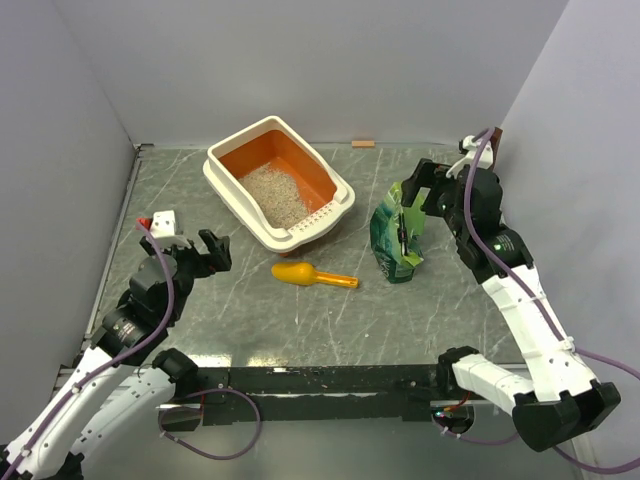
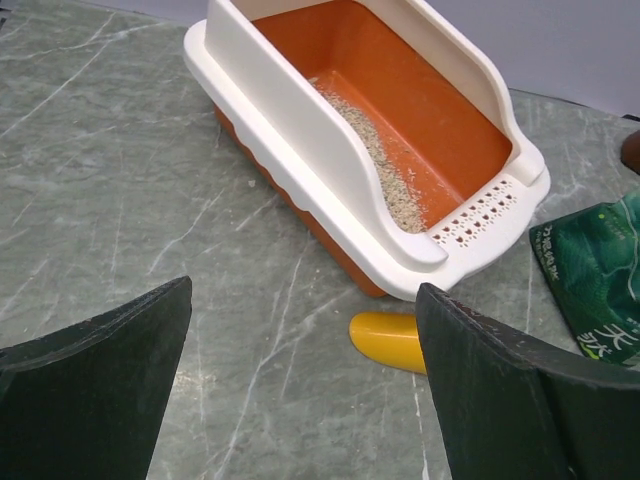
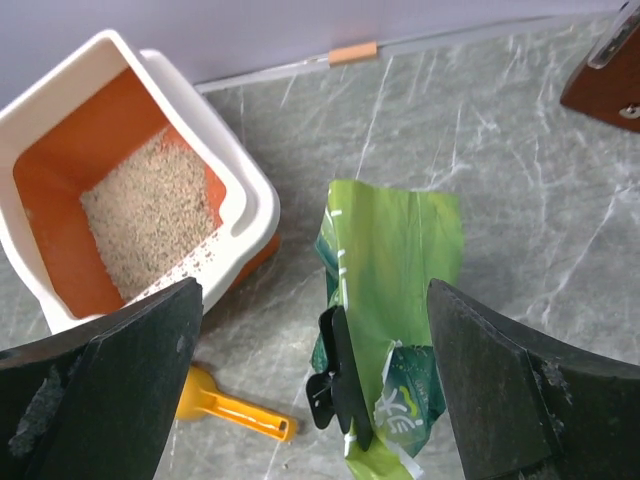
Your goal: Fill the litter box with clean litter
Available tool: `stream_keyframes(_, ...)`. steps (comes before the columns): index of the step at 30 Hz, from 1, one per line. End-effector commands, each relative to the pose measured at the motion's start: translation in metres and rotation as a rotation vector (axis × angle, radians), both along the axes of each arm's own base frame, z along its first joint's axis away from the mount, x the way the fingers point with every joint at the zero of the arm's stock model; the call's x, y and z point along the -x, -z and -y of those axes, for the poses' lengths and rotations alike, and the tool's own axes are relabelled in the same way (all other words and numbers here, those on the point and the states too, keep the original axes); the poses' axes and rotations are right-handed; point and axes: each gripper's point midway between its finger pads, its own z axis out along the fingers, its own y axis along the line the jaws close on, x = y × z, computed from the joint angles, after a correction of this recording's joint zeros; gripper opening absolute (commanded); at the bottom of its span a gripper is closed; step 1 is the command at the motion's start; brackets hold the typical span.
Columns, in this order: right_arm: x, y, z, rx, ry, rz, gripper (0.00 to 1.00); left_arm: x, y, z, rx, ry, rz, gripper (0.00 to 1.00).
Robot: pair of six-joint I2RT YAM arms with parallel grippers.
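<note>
Top view, lower edge: both arm bases are bolted at the near side of the grey marbled table (image 1: 250,310). At lower left, the left gripper (image 1: 212,250) stands with its fingers spread fully apart and nothing between them. Its wrist view shows tabletop and the scoop's yellow end between the two dark fingers (image 2: 110,370).

Centre of frame: a yellow-orange scoop (image 1: 312,275) lies flat on the table, handle pointing to the right. It sits just in front of the litter box and apart from it.

Right of centre: a crinkled green bag (image 1: 397,238) stands with its top folded over and a black clip (image 3: 335,375) on it. The right gripper (image 1: 420,195) is above the bag, jaws at full spread and holding nothing. In the wrist view the bag lies below and between its fingers (image 3: 130,380).

Upper centre: the litter box (image 1: 232,200) sits at an angle, its slotted end toward the scoop. The clean litter (image 1: 275,192) forms a pale patch on the box floor toward the slotted end, and orange floor shows at the far end.

Far edge: a small tan block (image 1: 363,143) lies against the back wall.
</note>
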Motion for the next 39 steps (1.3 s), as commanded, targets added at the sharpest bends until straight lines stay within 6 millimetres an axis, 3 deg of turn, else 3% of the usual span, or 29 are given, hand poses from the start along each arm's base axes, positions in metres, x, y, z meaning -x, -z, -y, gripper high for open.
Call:
stream_keyframes(1, 0.009, -0.02, 0.0, 0.013, -0.021, 0.039, 0.99, -0.001, -0.014, 0.012, 0.038, 0.065, 0.053, 0.97)
stream_keyframes(4, 0.023, -0.019, -0.028, 0.041, -0.224, 0.053, 0.99, 0.0, -0.016, 0.013, 0.044, 0.073, 0.063, 0.97)
stream_keyframes(9, 0.022, 0.009, -0.024, 0.183, -0.128, -0.077, 0.99, 0.004, -0.018, 0.015, 0.053, 0.098, 0.087, 0.97)
stream_keyframes(18, 0.03, 0.053, -0.046, 0.238, -0.162, -0.214, 0.97, 0.0, -0.009, 0.008, 0.033, 0.049, 0.039, 0.97)
stream_keyframes(30, 0.032, 0.086, -0.027, 0.395, 0.015, -0.365, 0.88, -0.002, -0.005, 0.008, 0.02, 0.039, 0.021, 0.97)
stream_keyframes(39, 0.034, 0.098, -0.026, 0.391, 0.034, -0.385, 0.7, -0.002, -0.003, 0.008, 0.015, 0.041, 0.015, 0.97)
